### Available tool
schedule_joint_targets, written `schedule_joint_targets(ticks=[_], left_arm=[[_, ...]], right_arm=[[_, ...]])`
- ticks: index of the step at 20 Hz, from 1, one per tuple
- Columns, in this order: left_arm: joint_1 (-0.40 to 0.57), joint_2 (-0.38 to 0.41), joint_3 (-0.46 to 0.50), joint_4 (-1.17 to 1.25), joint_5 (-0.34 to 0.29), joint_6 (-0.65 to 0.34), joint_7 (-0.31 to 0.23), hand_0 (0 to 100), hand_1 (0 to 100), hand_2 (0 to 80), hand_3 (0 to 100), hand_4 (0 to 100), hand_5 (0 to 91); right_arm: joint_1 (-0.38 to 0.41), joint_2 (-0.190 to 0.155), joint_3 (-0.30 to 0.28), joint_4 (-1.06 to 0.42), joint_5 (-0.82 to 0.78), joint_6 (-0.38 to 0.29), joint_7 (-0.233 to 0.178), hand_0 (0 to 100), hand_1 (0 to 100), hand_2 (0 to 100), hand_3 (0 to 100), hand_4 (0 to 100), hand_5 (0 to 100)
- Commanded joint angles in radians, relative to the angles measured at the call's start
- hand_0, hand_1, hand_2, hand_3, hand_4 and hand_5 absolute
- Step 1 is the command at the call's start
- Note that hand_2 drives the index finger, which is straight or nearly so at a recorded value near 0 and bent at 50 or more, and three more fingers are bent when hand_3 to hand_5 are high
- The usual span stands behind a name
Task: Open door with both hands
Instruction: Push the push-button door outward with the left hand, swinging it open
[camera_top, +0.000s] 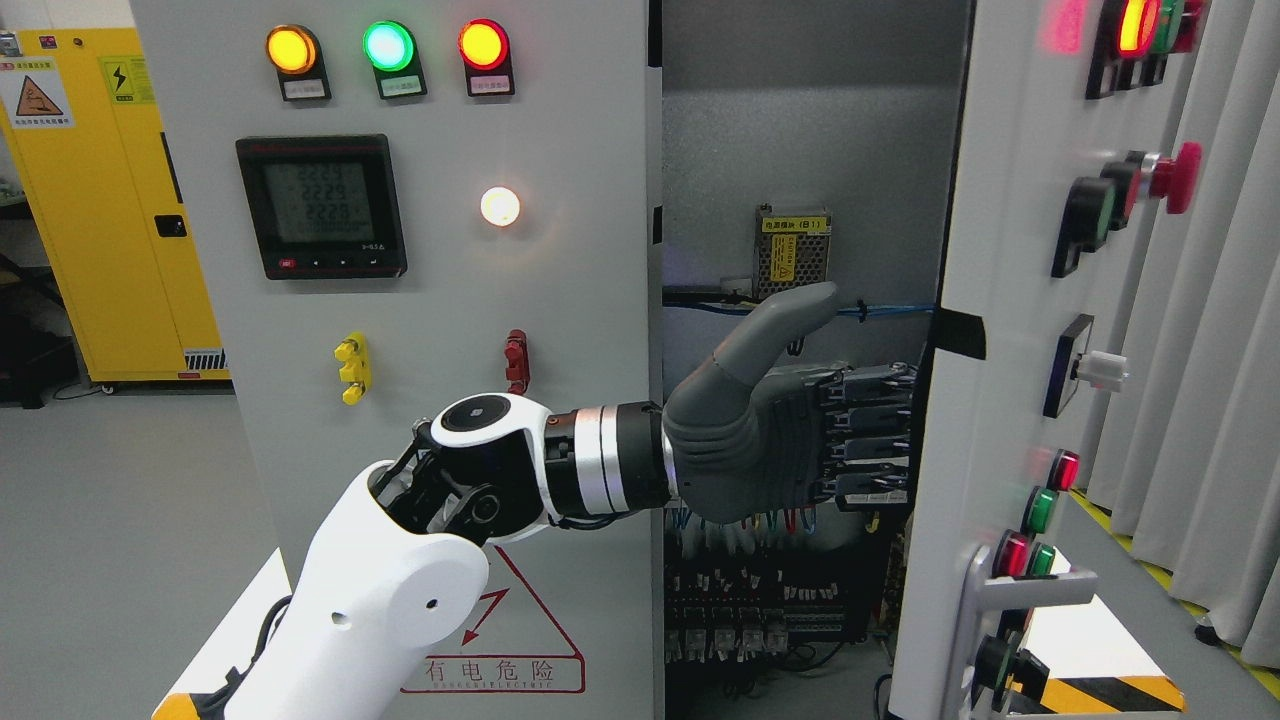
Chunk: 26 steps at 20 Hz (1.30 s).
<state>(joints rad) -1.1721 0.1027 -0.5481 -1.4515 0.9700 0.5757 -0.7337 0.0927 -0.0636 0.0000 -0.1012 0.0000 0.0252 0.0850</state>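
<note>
left hand (790, 430) seemingly against open door (960, 400), cabinet (800, 150) holding wiring (760, 600)

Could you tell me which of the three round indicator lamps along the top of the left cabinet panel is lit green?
The middle lamp is green. The lamp to its left glows amber, and the lamp to its right is red.

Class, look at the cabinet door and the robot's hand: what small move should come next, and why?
Probably push the door further rightward. The left hand already has its fingers at the door's edge, and the door stands only partly open, showing the wiring inside.
</note>
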Motion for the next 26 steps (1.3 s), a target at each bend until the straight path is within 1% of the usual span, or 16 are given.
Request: schedule_joint_targets(ticks=[1, 4, 5, 7, 8, 14, 18, 20, 23, 26], left_arm=[[-0.006, -0.070, 0.011, -0.003, 0.000, 0.001, 0.002, 0, 0, 0.0, 0, 0, 0.0], [-0.004, -0.078, 0.013, -0.024, -0.002, 0.001, 0.004, 0, 0, 0.0, 0, 0, 0.0], [-0.004, -0.078, 0.013, -0.035, -0.002, 0.003, 0.017, 0, 0, 0.0, 0, 0, 0.0], [-0.001, -0.080, 0.013, -0.049, 0.000, 0.003, 0.069, 0, 0, 0.0, 0, 0, 0.0], [-0.001, -0.080, 0.013, -0.053, 0.000, 0.003, 0.085, 0, 0, 0.0, 0, 0, 0.0], [0.012, -0.106, 0.010, -0.099, -0.002, 0.006, 0.100, 0, 0, 0.0, 0, 0, 0.0], [0.026, -0.135, 0.005, -0.113, -0.004, 0.026, 0.146, 0, 0, 0.0, 0, 0, 0.0], [0.028, -0.147, -0.001, -0.113, -0.004, 0.026, 0.154, 0, 0, 0.0, 0, 0, 0.0], [0.028, -0.207, -0.006, -0.110, -0.020, 0.026, 0.160, 0, 0, 0.0, 0, 0, 0.0], [0.032, -0.279, -0.013, -0.096, -0.065, 0.026, 0.160, 0, 0, 0.0, 0, 0, 0.0]], right_arm=[[0.001, -0.001, 0.032, 0.000, -0.022, 0.001, -0.001, 20, 12, 0, 0, 0, 0], [0.001, -0.001, 0.032, 0.000, -0.022, 0.001, -0.001, 20, 12, 0, 0, 0, 0], [-0.001, -0.001, 0.032, 0.000, -0.022, 0.001, -0.001, 20, 12, 0, 0, 0, 0], [0.001, -0.001, 0.032, 0.000, -0.022, 0.001, -0.001, 20, 12, 0, 0, 0, 0], [-0.001, -0.001, 0.032, 0.000, -0.022, 0.001, -0.001, 20, 12, 0, 0, 0, 0], [-0.001, -0.001, 0.032, 0.000, -0.022, 0.001, -0.001, 20, 12, 0, 0, 0, 0], [-0.001, -0.001, 0.032, 0.000, -0.022, 0.001, -0.001, 20, 12, 0, 0, 0, 0], [0.001, 0.001, 0.032, 0.000, -0.022, 0.001, -0.001, 20, 12, 0, 0, 0, 0], [-0.001, -0.001, 0.032, 0.000, -0.022, 0.001, -0.001, 20, 12, 0, 0, 0, 0], [0.001, -0.001, 0.032, 0.000, -0.022, 0.001, -0.001, 20, 12, 0, 0, 0, 0]])
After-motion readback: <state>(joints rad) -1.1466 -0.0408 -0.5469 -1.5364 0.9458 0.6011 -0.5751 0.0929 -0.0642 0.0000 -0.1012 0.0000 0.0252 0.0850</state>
